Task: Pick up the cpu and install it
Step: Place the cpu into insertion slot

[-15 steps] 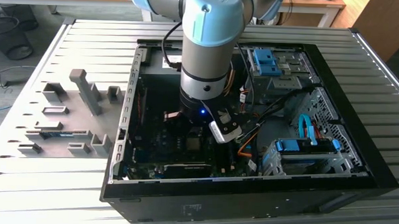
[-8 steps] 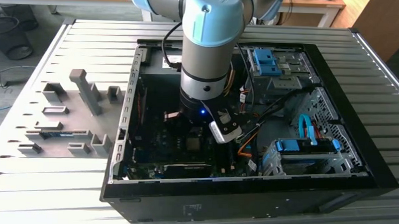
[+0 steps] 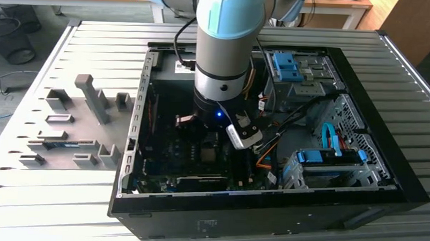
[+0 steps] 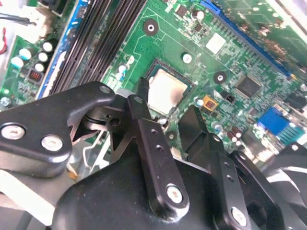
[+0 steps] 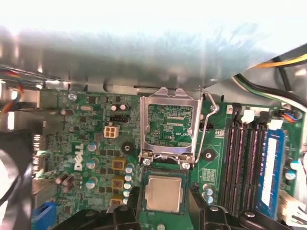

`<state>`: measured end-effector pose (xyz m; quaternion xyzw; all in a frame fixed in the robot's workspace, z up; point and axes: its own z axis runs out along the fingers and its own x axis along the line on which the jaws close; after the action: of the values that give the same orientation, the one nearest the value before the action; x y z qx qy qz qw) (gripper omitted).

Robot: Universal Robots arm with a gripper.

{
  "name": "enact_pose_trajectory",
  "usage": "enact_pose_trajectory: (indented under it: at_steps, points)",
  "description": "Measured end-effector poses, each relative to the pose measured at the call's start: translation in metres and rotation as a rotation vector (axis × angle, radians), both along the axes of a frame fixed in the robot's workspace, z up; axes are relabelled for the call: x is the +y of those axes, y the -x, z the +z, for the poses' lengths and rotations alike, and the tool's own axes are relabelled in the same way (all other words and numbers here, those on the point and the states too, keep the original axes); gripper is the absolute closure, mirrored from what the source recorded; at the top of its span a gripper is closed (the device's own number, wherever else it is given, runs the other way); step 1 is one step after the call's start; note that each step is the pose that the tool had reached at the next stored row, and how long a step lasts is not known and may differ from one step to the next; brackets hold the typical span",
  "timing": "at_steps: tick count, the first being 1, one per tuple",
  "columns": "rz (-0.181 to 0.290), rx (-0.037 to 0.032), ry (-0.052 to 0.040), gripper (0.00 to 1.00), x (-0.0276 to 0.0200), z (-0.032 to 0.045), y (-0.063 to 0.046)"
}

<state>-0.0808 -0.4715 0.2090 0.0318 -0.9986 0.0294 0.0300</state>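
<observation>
Slatted table (image 3: 40, 200) with an open PC case (image 3: 269, 211) lying on it, and the arm (image 3: 221, 45) reaching down inside. On the green motherboard (image 5: 86, 143) the socket frame (image 5: 169, 143) is flipped up. The cpu (image 5: 164, 193) sits flat in the socket. The gripper (image 4: 168, 103) hovers right over it, fingers (image 4: 144, 124) part open either side, holding nothing.
</observation>
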Motion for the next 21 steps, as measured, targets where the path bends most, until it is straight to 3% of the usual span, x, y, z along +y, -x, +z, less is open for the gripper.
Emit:
enact_pose_trajectory:
  at_steps: [4, 6, 7, 12, 16, 21]
  points:
    - [0.000, -0.0001, -0.0001, 0.56, 0.0032, 0.0024, 0.0000]
    - [0.000, 0.0000, -0.0001, 0.68, 0.0048, 0.0025, 0.0000]
    - [0.000, -0.0001, -0.0002, 0.68, 0.0055, 0.0024, 0.0000]
    - [0.000, -0.0001, -0.0003, 0.90, 0.0069, 0.0024, 0.0000]
    - [0.000, 0.0009, -0.0005, 0.90, 0.0070, 0.0022, -0.0005]
    - [0.000, 0.0117, -0.0007, 0.90, 0.0060, -0.0043, -0.0066]
